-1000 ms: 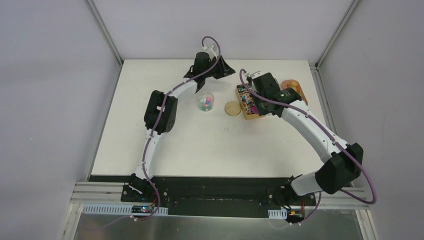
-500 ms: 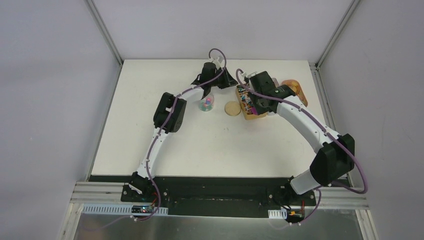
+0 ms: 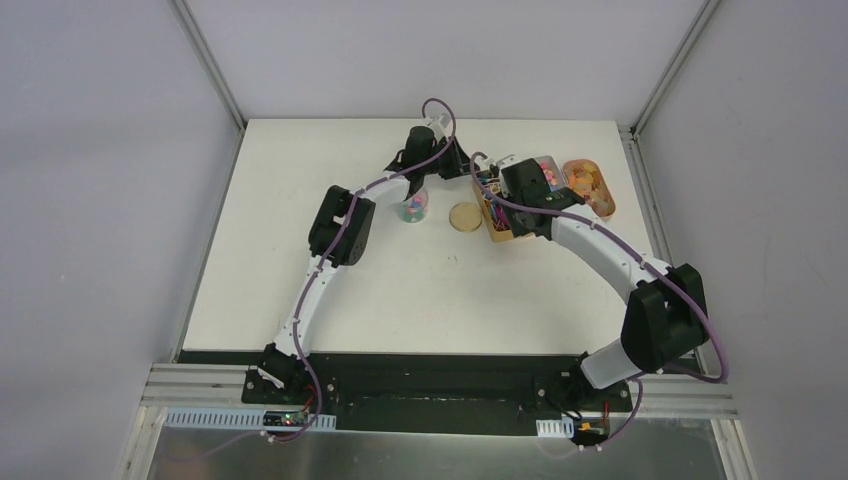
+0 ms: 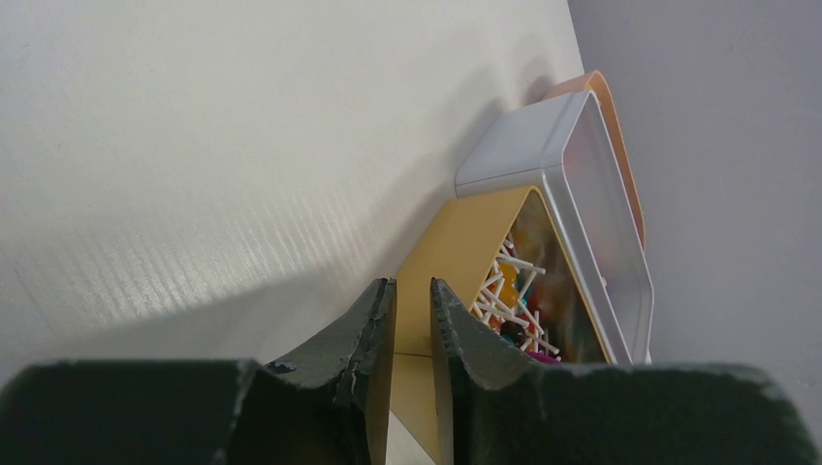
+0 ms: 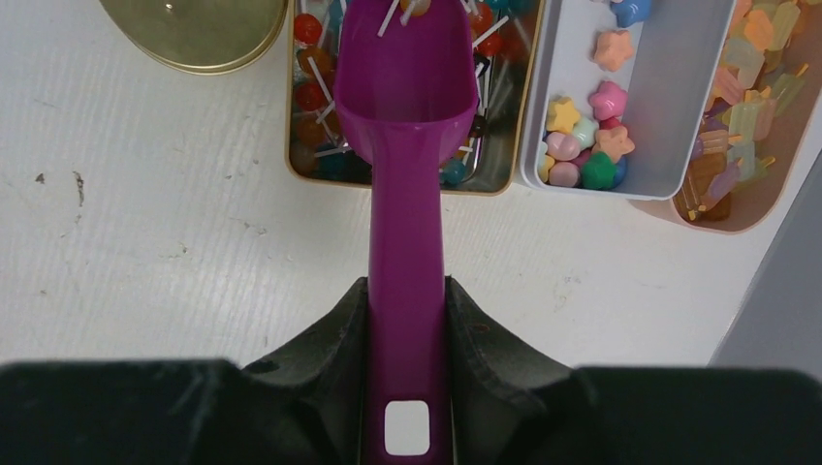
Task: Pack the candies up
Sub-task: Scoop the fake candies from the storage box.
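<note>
Over the yellow tray (image 5: 291, 116), purple scoop (image 5: 405, 116) clamped between right jaws, candies (image 5: 312, 68) beneath.

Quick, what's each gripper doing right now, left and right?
Left gripper: fingers nearly shut, nothing between them.
Right gripper: shut on the purple scoop, its bowl over the yellow tray of lollipops.

Purple scoop (image 5: 405, 107), tan tray (image 5: 300, 170), grey tray (image 5: 669, 126), white table (image 5: 145, 242)

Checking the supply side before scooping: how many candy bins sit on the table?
3, side by side: yellow lollipop bin leftmost, grey bin of star candies in the middle, orange bin rightmost. None seem hidden.
</note>
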You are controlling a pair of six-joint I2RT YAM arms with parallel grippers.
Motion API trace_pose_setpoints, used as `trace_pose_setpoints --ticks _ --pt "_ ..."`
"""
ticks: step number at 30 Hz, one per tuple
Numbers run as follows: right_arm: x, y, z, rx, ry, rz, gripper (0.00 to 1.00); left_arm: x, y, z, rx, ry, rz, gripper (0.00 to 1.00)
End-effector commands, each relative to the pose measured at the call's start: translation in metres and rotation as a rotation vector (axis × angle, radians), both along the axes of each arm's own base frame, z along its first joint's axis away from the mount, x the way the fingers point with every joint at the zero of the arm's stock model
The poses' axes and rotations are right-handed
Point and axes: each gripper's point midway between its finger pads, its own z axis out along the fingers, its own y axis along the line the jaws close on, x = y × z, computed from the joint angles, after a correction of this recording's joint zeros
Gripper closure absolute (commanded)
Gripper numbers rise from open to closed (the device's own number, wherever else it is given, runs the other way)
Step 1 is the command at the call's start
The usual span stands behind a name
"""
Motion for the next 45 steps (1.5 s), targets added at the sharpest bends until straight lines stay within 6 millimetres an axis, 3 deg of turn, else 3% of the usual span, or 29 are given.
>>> trace_pose_setpoints --ticks 1,15,20,45 --pt "0.009 0.001 0.005 0.047 -0.101 0.006 1.00 -0.011 -0.017 0.016 -0.044 -0.041 -0.054 0.80" --pt "0.017 -0.002 -0.013 0.134 -0.232 -0.010 1.00 -0.015 -0.018 0.015 -0.053 -0.030 -0.060 0.82" --pt "0.021 -0.003 -0.008 0.140 -0.269 -0.017 1.00 -0.015 -0.019 0.015 -0.057 -0.027 -0.059 0.83" --pt "0.028 -0.011 -0.024 0.216 -0.419 -0.057 1.00 -0.017 -0.025 0.014 -0.075 -0.009 -0.047 0.84"
